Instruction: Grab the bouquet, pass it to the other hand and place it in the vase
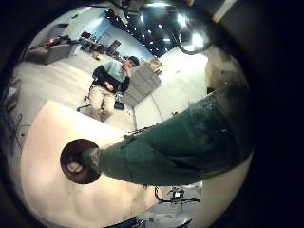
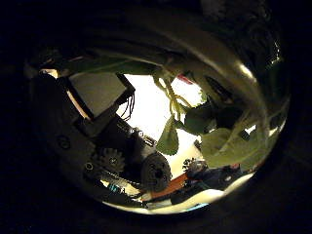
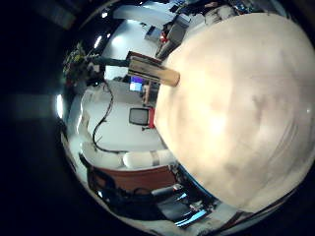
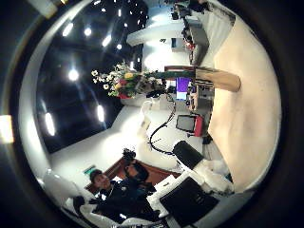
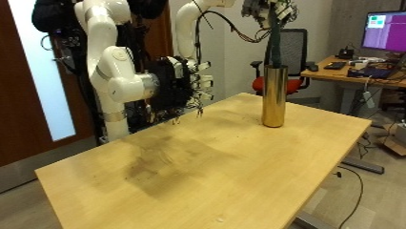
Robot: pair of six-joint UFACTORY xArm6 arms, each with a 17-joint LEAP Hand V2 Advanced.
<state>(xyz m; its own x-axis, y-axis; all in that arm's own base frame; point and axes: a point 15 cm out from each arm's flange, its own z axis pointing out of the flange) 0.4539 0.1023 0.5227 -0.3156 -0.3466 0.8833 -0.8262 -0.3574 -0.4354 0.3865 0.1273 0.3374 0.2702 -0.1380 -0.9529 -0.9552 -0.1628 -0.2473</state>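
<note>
A tall gold vase (image 5: 273, 93) stands near the table's far edge. The bouquet (image 5: 275, 40) hangs upright over it, with its dark green stems reaching down into the vase mouth. My left hand (image 5: 263, 11) is up at the flowers, shut on the bouquet. In the left little finger side palm view the green stem bundle (image 1: 185, 144) fills the picture and runs down to the round vase mouth (image 1: 75, 161). My right hand (image 5: 191, 86) hangs open and holds nothing, over the table's back edge and well away from the vase. From the right thumb side palm view the vase (image 4: 216, 79) and flowers (image 4: 120, 80) are far off.
The light wooden table (image 5: 191, 167) spreads in front of the vase. Behind the vase stands an office chair (image 5: 295, 46), and a desk with a monitor (image 5: 385, 31) lies beyond it. A dark door (image 5: 26, 86) is behind the right arm.
</note>
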